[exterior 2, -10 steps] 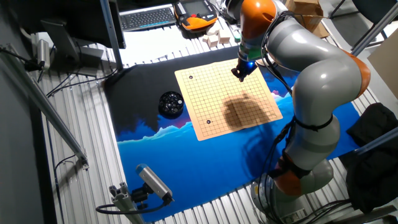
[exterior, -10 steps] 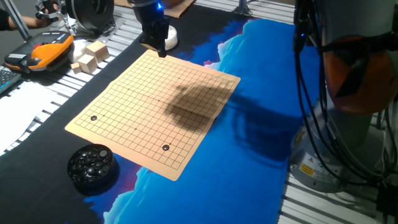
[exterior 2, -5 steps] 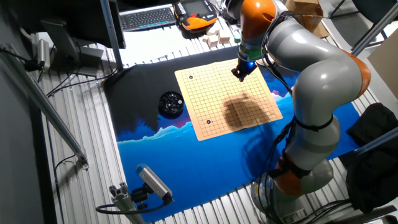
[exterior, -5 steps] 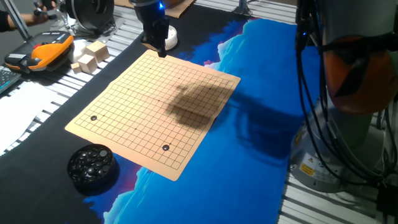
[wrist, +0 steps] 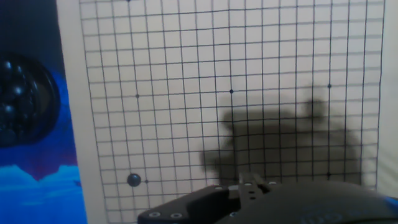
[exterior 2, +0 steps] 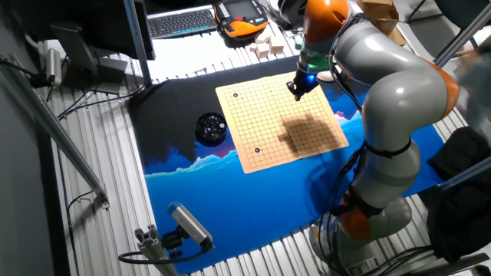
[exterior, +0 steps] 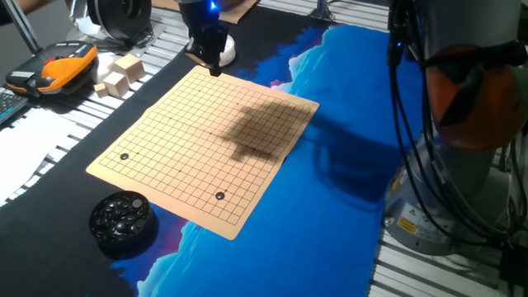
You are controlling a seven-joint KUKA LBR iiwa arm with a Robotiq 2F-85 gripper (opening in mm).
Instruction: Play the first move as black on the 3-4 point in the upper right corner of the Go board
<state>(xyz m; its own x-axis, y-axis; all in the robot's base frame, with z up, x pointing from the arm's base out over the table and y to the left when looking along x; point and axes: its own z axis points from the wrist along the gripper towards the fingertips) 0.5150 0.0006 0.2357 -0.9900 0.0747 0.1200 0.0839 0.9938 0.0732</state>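
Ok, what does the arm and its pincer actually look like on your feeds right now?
The arm is a thick, rounded grey KUKA body with orange bands at the joints. Black cables hang in a bundle down its lower section, and a yellow warning sticker sits near the base. The pincer is a small, dark, blocky unit with a blue light glowing just above it.

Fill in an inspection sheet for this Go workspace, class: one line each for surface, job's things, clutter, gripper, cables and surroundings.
Surface: black-and-blue mat over a slatted table.
Job's things: Go board lies flat; two black stones already on it; bowl of black stones beside its near corner.
Clutter: wooden blocks, orange handset.
Gripper: gripper hangs at the board's far corner; whether it holds a stone cannot be told.
Cables: black bundle along the arm.
Surroundings: keyboard.
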